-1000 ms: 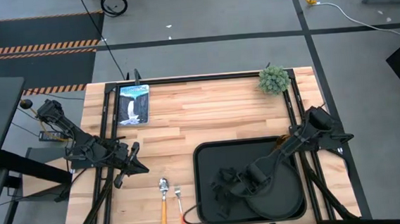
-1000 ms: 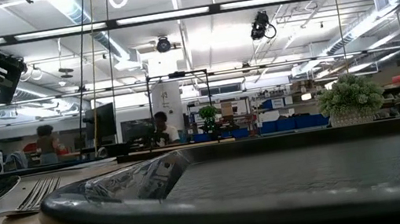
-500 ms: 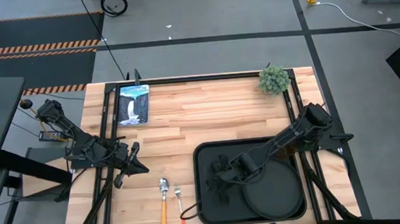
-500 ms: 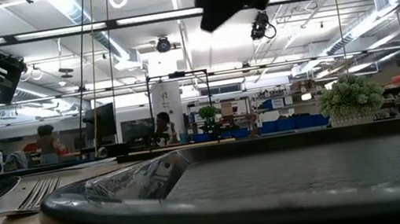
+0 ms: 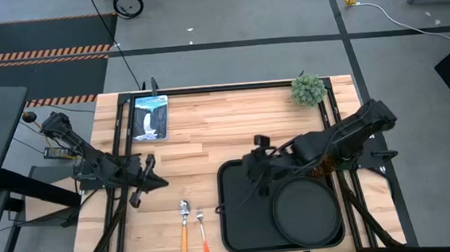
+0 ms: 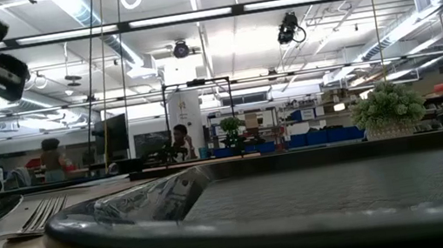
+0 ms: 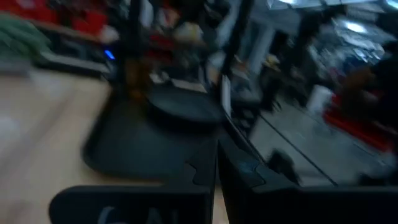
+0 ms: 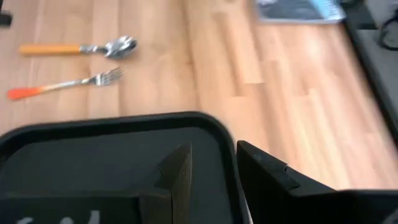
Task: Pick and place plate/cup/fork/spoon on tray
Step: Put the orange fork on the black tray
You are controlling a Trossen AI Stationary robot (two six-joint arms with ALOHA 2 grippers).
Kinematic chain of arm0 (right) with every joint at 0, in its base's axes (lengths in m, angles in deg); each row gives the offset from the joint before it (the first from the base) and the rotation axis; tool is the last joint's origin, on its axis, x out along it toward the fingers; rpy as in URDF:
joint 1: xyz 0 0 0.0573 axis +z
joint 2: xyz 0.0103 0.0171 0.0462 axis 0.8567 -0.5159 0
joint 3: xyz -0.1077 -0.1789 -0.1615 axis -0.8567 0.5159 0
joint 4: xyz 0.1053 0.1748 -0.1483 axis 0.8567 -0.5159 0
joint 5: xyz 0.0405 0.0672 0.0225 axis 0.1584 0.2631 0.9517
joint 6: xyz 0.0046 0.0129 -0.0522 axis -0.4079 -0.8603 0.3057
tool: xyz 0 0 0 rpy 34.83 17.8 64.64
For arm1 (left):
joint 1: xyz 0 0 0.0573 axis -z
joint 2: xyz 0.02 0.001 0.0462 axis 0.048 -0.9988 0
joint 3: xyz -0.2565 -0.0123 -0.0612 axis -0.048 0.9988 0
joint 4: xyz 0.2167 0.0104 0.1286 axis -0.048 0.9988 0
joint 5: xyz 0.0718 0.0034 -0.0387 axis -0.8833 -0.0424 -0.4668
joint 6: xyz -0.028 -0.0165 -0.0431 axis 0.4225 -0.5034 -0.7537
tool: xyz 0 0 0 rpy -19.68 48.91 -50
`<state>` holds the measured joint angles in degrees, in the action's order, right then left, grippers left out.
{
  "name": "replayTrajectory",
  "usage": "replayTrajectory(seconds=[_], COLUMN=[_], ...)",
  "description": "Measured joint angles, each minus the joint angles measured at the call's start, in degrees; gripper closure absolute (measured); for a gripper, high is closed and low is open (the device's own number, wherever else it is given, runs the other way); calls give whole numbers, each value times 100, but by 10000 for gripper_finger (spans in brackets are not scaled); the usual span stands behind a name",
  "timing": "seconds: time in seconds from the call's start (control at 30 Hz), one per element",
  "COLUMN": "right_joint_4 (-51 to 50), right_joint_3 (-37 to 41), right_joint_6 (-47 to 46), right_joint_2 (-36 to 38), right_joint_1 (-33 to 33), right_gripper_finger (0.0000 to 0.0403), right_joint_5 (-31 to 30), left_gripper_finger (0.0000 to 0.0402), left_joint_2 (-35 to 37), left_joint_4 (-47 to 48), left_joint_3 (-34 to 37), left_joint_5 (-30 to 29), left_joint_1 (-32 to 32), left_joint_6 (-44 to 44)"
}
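The tray (image 5: 239, 220) is a large black rectangle with rounded corners and a raised rim, lying flat on the desk. The plate (image 5: 305, 213), round, matte black and rimmed, sits flat inside the tray, filling the part of it farthest from the cutlery. The cup (image 5: 321, 165), small and translucent amber, stands just inside the tray's rim near the corner closest to the plate, mostly hidden. The spoon (image 5: 184, 224), with a silver oval bowl and yellow-orange handle, lies on the desk beside the tray. The fork (image 5: 202, 229), silver-tined with a slim red-orange handle, lies parallel between the spoon and the tray, touching neither.
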<state>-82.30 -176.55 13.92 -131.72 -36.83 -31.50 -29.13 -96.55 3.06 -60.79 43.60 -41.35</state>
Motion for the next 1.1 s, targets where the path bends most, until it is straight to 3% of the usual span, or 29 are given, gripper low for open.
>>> replayTrajectory(seconds=[0.23, 0.47, 0.57, 0.8, 0.97, 1.1], right_joint_4=[93, 482, 575, 589, 601, 651], right_joint_3=[481, 1112, 1300, 1428, 1430, 1430], right_joint_6=[-472, -935, -1053, -1225, -1232, -1241], right_joint_2=[575, 813, 824, 788, 788, 788], right_joint_1=[257, 558, 647, 712, 712, 712], right_gripper_finger=[268, 268, 268, 268, 268, 268], right_joint_5=[-111, -340, -339, -342, -342, -336], left_gripper_finger=[379, 379, 379, 379, 379, 368], left_joint_2=[0, -44, -357, -2059, -3496, -4398], left_joint_4=[-933, -1140, -1125, -974, -511, 699], left_joint_3=[0, -1, -5, -697, -1631, -2456], left_joint_5=[-660, -625, -169, 207, 472, 430], left_joint_1=[-1, -18, -18, -18, -17, -193], left_joint_6=[89, -194, -871, -2033, -1670, -1752])
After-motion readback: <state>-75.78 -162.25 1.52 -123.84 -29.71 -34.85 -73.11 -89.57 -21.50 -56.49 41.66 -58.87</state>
